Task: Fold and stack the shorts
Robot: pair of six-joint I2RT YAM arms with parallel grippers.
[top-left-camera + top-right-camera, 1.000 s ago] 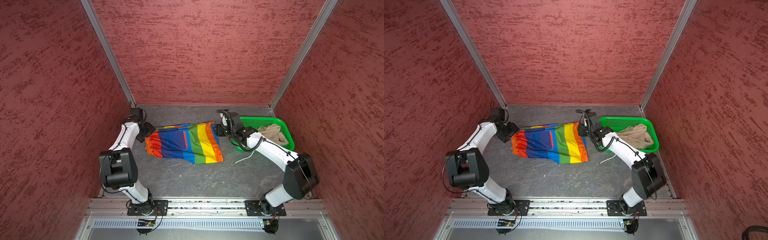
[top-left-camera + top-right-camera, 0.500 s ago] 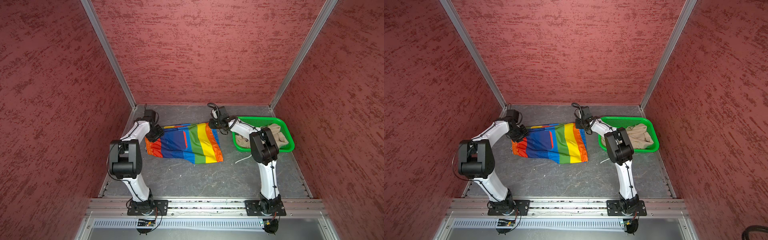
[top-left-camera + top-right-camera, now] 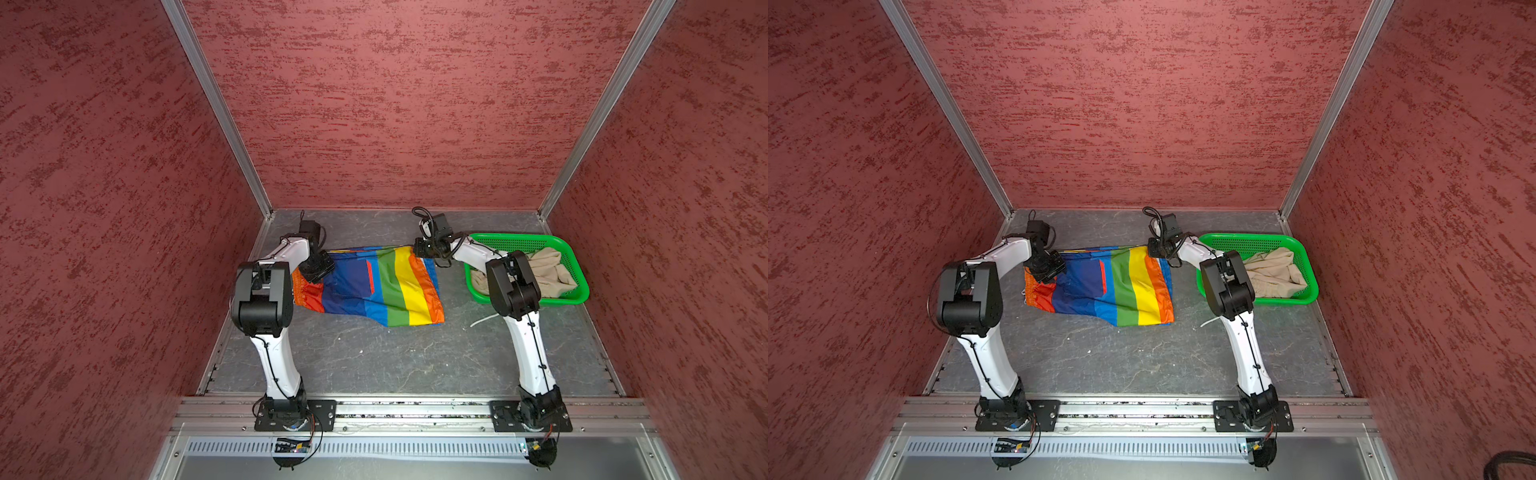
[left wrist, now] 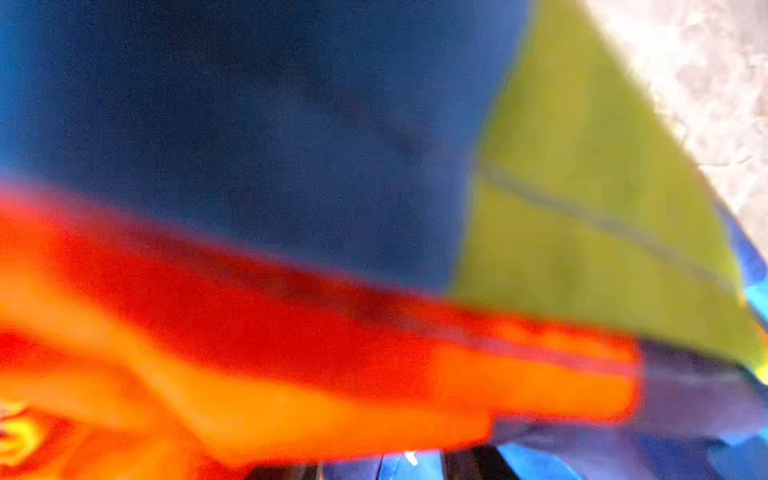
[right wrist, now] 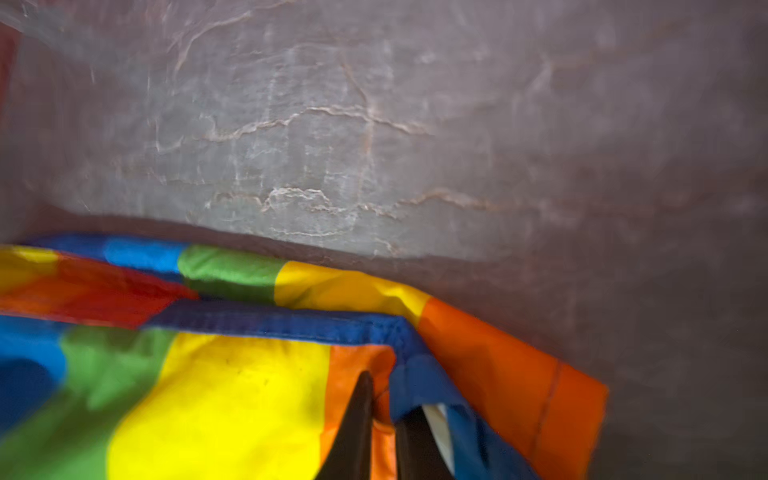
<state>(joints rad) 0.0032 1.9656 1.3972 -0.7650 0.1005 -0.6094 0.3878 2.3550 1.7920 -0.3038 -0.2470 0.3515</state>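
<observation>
The rainbow-striped shorts (image 3: 374,286) (image 3: 1108,286) lie spread flat mid-table in both top views. My left gripper (image 3: 318,270) (image 3: 1047,270) sits on their left, red-orange end; in the left wrist view blurred striped cloth (image 4: 291,145) fills the frame and runs between the dark fingers, so the gripper (image 4: 382,465) is still part open. My right gripper (image 3: 417,249) (image 3: 1152,248) is at the far right corner. The right wrist view shows it (image 5: 384,403) shut, pinching the orange and blue hem (image 5: 415,374). The beige shorts (image 3: 548,272) (image 3: 1273,270) lie crumpled in the basket.
The green perforated basket (image 3: 519,241) (image 3: 1246,239) stands at the right, against the right arm's elbow. A white drawstring (image 3: 484,320) (image 3: 1210,322) trails onto the grey table in front of it. Red walls close in on three sides.
Both grippers moved in onto the rainbow shorts' ends and the right one closed on the cloth, the left only partly. Both elbows swung up and inward. The shorts have barely shifted.
</observation>
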